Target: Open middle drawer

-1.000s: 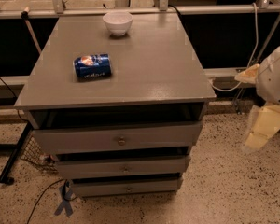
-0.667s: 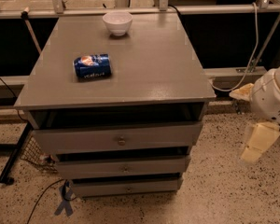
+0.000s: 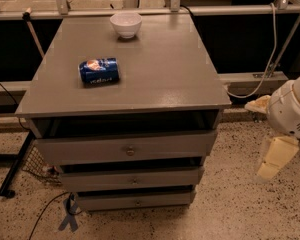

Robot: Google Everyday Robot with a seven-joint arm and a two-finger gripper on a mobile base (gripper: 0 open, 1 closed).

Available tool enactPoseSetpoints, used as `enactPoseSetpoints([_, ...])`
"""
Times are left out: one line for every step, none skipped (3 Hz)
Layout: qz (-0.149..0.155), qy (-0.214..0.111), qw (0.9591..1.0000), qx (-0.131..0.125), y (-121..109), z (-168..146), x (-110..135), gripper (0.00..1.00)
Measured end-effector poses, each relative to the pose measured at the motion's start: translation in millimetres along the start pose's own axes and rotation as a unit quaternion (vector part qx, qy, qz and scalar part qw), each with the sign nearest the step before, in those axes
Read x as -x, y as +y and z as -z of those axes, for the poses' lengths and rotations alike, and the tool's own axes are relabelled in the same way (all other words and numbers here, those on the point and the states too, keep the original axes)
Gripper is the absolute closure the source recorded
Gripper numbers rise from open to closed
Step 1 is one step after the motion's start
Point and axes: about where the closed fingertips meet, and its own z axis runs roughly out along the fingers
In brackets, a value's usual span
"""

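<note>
The grey cabinet (image 3: 140, 84) has three drawers. The middle drawer (image 3: 90, 178) is the low wide front with a small round knob (image 3: 134, 180), below the taller top drawer (image 3: 80, 149). Its front sits a little behind the top drawer's front, with a dark gap above it. My gripper (image 3: 274, 158) hangs from the white arm (image 3: 290, 109) at the right. It is beside the cabinet, apart from it, at about the height of the cabinet top.
A blue can (image 3: 99, 71) lies on its side on the cabinet top. A white bowl (image 3: 126, 23) stands at the back. The lowest drawer (image 3: 110, 202) is near the speckled floor (image 3: 230, 214). Cables and a dark frame leg (image 3: 15, 169) lie at the left.
My gripper has dropped lower and slightly left beside the cabinet's right side. The drawers, can and bowl have not moved.
</note>
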Motion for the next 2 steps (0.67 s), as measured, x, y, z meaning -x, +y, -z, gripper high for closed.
enactPoseSetpoints([-0.01,0.0,0.9999,0.007,17.5,-25.0,-11.8,0.0])
enactPoseSetpoints([-0.02,0.003,0.9996,0.018,33.4,-63.5,-25.9,0.0])
